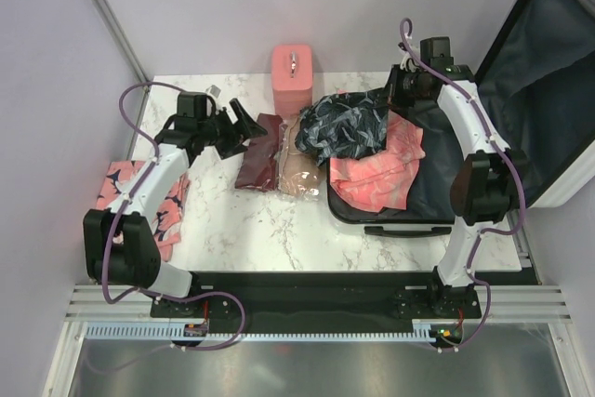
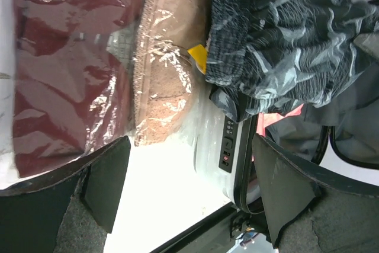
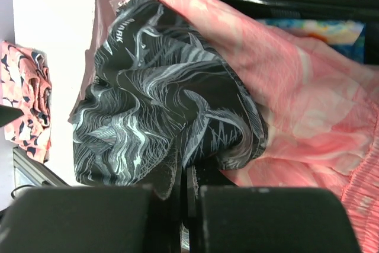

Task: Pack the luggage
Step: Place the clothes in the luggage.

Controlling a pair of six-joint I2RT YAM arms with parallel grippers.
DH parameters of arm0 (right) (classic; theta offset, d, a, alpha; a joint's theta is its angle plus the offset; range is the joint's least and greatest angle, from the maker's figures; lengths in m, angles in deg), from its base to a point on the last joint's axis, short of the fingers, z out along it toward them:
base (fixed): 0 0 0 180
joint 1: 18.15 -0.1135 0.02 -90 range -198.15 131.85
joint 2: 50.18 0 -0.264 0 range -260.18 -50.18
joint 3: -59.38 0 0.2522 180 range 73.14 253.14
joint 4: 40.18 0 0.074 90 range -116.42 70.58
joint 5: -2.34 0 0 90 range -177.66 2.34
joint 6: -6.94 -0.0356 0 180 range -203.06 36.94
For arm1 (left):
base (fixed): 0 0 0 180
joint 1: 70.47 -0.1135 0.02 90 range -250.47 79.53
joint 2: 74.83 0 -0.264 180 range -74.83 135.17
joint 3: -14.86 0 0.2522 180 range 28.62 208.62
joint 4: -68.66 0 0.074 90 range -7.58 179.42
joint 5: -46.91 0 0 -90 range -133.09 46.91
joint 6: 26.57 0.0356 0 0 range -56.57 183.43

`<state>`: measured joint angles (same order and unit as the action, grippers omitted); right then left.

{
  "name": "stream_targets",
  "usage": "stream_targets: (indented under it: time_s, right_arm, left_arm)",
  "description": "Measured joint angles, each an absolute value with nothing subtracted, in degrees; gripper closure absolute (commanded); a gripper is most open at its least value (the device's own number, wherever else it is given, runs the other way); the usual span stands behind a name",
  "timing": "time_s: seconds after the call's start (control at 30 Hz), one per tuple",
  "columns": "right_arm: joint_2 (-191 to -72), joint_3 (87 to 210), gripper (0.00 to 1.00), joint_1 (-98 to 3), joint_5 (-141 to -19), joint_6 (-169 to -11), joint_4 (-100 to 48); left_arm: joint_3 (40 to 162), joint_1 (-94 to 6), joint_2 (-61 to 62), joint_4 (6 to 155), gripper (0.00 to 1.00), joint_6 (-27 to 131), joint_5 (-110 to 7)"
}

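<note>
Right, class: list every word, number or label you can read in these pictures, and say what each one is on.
"...ARK": pale letters, turned sideways, on the dark patterned garment; the start of the word is lost in a fold.
Combination lock on the luggage: its marks are too small to read.
Yellow tag: no text shows.
Nothing else is legible.
</note>
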<state>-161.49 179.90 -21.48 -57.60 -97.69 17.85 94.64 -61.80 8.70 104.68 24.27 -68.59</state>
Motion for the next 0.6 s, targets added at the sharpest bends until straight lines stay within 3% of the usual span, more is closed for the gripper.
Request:
stream_targets:
  time_s: [0.37,0.6]
  right_arm:
    - [-162.12,179.11,1.00,-19.78,-60.05,-97.82,17.74]
    - [-161.97,176.78,1.00,-16.80,-62.58,-98.04,17.87]
  left_arm:
    - [95.78,-50.61,20.63,89.86,0.11,18.28,-75.06]
    - [101.94,-46.79,26.60,88.38,0.11,15.66,-75.84]
